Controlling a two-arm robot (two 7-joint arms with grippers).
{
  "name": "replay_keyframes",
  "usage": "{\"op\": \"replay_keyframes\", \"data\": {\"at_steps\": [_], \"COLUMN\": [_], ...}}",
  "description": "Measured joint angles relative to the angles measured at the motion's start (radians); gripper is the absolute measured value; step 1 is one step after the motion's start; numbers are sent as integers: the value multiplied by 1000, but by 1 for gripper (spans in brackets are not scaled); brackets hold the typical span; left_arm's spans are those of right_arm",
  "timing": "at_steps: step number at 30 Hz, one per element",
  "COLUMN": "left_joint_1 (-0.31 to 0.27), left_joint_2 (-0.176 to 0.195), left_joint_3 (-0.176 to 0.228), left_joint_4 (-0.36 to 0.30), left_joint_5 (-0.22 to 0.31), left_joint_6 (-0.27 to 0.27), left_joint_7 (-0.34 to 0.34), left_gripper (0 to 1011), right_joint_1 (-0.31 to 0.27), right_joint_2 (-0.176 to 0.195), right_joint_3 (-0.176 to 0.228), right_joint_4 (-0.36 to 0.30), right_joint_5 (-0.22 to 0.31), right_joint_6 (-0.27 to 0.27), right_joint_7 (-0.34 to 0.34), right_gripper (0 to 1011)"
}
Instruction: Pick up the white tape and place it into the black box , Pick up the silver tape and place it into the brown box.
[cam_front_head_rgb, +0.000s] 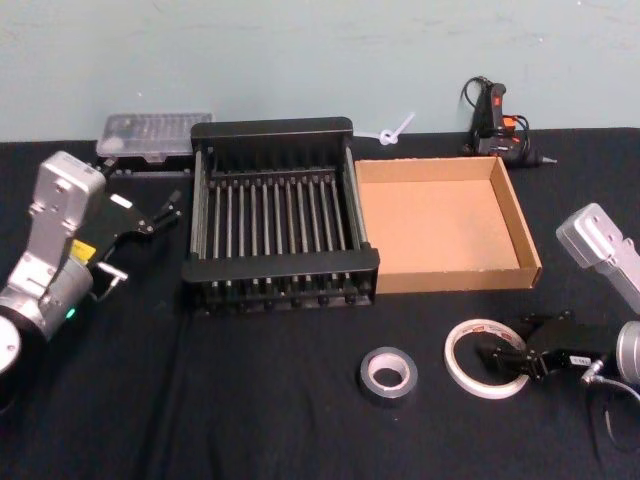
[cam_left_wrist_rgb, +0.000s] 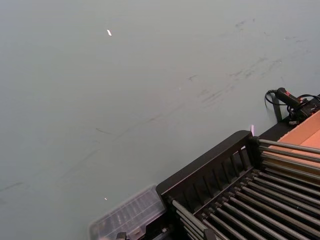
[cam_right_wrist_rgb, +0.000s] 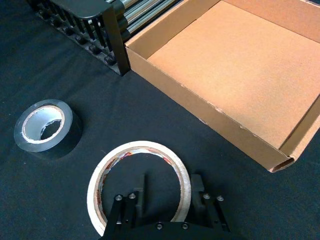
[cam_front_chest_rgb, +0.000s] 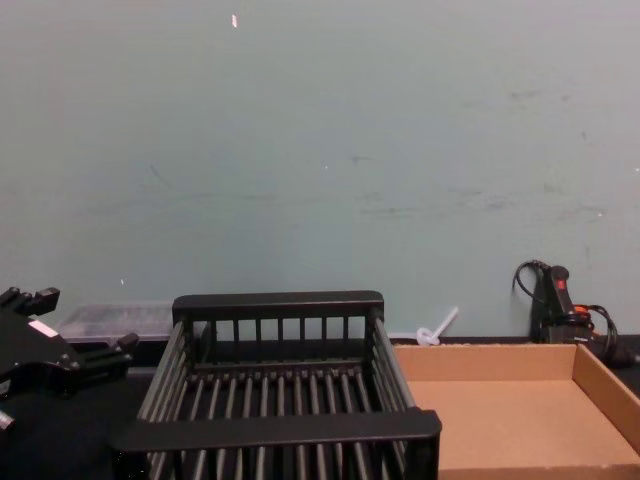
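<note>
my right gripper (cam_right_wrist_rgb: 169, 197) is down at the white tape (cam_right_wrist_rgb: 139, 186), fingers spread with 1 inside the ring and 1 outside its near wall, straddling it but not pinched yet as far as i can tell. the white tape lies flat on the black table (cam_front_head_rgb: 250, 400), in front of the brown box (cam_front_head_rgb: 440, 225), with the silver tape (cam_front_head_rgb: 387, 374) just beside it toward the black box (cam_front_head_rgb: 275, 215). both boxes look empty. risks: the ring wall is thin, so if i close off-centre it could squash or tilt and slip out on the lift. it lies flat on the cloth, so fingers not low enough would skid over the top edge. the carry to the black box goes past the brown box corner and over the silver tape, so a low swing could clip either. a release over the barred bottom could leave the ring standing on edge. my left gripper (cam_front_head_rgb: 150, 215) is parked to the left of the black box, seemingly spread, though the view is poor.
</note>
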Motion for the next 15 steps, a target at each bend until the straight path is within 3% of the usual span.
{"op": "replay_keyframes", "data": {"at_steps": [5,11,15], "left_joint_1": [0,0,0], "left_joint_2": [0,0,0], "left_joint_3": [0,0,0], "left_joint_4": [0,0,0], "left_joint_5": [0,0,0], "left_joint_6": [0,0,0], "left_joint_7": [0,0,0], "left_gripper": [1001,1002,1001], "right_joint_1": [0,0,0], "right_joint_2": [0,0,0], "right_joint_3": [0,0,0], "right_joint_4": [0,0,0], "right_joint_5": [0,0,0], "right_joint_6": [0,0,0], "right_joint_7": [0,0,0], "right_gripper": [476,229,160]}}
